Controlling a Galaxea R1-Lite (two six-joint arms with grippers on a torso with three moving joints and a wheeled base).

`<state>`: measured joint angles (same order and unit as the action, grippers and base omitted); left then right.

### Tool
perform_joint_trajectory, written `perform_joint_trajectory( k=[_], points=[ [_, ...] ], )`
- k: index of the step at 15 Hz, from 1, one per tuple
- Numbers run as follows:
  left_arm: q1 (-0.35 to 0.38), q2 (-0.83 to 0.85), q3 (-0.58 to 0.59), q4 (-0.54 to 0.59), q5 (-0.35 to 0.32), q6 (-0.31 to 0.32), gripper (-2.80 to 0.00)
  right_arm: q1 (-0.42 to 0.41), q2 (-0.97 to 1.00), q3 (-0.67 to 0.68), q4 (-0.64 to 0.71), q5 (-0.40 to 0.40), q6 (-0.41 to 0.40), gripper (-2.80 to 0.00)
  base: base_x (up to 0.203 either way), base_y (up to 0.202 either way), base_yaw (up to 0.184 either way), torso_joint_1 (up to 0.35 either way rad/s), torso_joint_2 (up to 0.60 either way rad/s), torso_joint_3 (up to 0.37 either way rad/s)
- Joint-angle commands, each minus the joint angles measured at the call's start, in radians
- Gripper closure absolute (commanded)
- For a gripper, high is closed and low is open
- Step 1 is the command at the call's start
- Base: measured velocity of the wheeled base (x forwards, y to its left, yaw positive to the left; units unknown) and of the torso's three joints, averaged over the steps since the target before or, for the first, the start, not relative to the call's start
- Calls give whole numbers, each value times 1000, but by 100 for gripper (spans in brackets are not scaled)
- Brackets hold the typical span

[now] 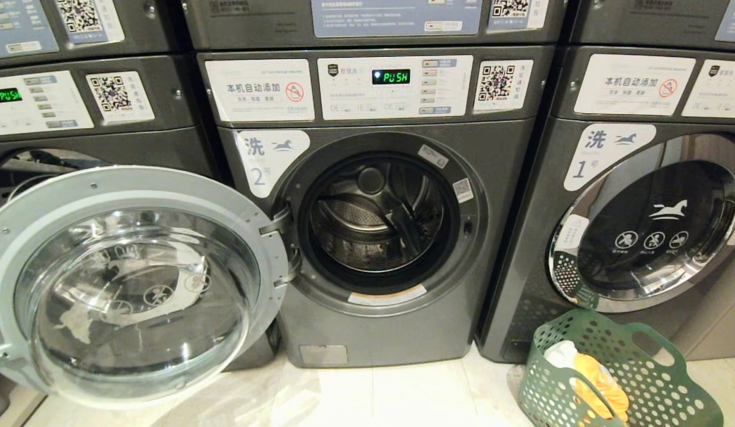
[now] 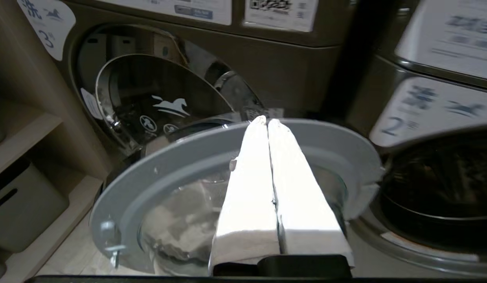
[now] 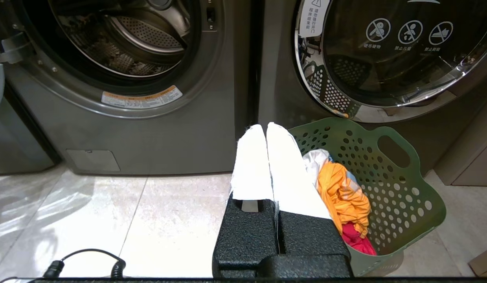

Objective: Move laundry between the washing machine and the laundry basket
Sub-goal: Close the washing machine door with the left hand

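Laundry basket (image 1: pixel 658 379) on tiled floor (image 1: pixel 403 397)

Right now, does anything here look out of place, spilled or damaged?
Nothing stands out. The washing machine's door hangs wide open and its drum looks empty. The green laundry basket stands upright on the floor with clothes inside. Nothing has spilled.

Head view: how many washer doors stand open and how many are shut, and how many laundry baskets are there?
Open washer doors: 1, the open door of machine 2
Shut washer doors: 2, the shut doors of machines 1 and 3
Laundry baskets: 1, the green basket
Total: 4
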<state>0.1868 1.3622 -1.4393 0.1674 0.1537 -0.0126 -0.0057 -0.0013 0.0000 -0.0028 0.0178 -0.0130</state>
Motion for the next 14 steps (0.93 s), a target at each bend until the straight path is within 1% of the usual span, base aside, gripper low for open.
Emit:
perform_joint_trajectory(
  k=[1,3,4,5,6,8,11,14],
  points=[
    [72,287,-122,-20,-26,0,0,0,1,0,0,1,-1,0,0,0,0,0,0,0],
    [153,428,-250,-44,-86,12,0,0,1,0,0,1,-1,0,0,0,0,0,0,0],
    [177,464,-289,-43,-120,15,0,0,1,0,0,1,-1,0,0,0,0,0,0,0],
    [197,489,-322,-14,-177,18,0,0,1,0,0,1,-1,0,0,0,0,0,0,0],
    [208,510,-346,27,-214,17,0,0,1,0,0,1,-1,0,0,0,0,0,0,0],
    [231,569,-400,70,-240,16,0,0,1,0,0,1,-1,0,0,0,0,0,0,0],
    [254,644,-485,140,-252,15,0,0,1,0,0,1,-1,0,0,0,0,0,0,0],
    [251,631,-487,283,-304,14,0,0,1,0,0,1,-1,0,0,0,0,0,0,0]
  ],
)
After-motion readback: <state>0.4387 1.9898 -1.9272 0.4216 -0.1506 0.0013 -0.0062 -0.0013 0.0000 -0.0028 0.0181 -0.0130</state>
